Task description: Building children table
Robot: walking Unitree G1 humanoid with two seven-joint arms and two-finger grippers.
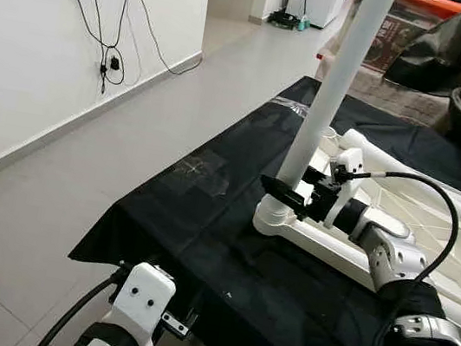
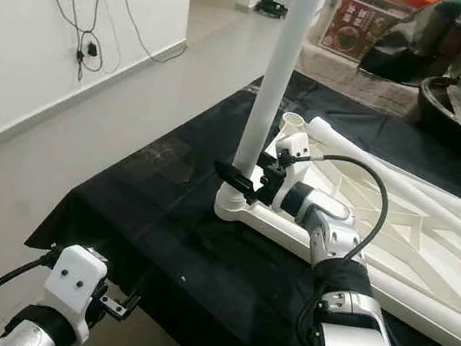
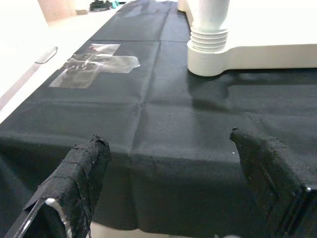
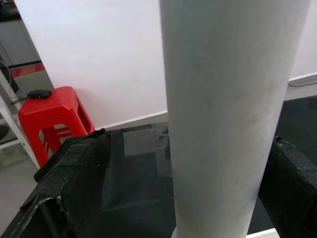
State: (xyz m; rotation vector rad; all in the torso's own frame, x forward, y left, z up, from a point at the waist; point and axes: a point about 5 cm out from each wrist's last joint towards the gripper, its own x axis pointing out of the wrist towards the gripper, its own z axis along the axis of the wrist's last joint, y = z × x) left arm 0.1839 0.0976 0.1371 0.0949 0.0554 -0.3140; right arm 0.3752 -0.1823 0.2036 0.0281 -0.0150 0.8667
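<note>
Leg going into the corner socket
Right tool (image 1: 297,192) straddles the stiff, smooth leg (image 1: 331,92) low down, fingers parted; left tool (image 3: 173,183) open, empty.

— What do we log for furniture parts?

— We count one white table frame (image 2: 429,248) lying on one black cloth (image 2: 162,215), one white leg (image 2: 271,83) standing upright in a corner socket, and at least two further loose white legs (image 2: 388,176) lying on the frame.

— Grippers?

— We list two: one right gripper (image 1: 291,191), its two black fingers either side of the upright leg, and one left gripper (image 3: 173,183), fingers apart above the cloth edge.

— Anything else?

— We enter one red stool (image 4: 52,124), one clear tape cross (image 3: 94,64) on the cloth, and one bundle of black cables (image 1: 107,13) hanging on the wall.
</note>
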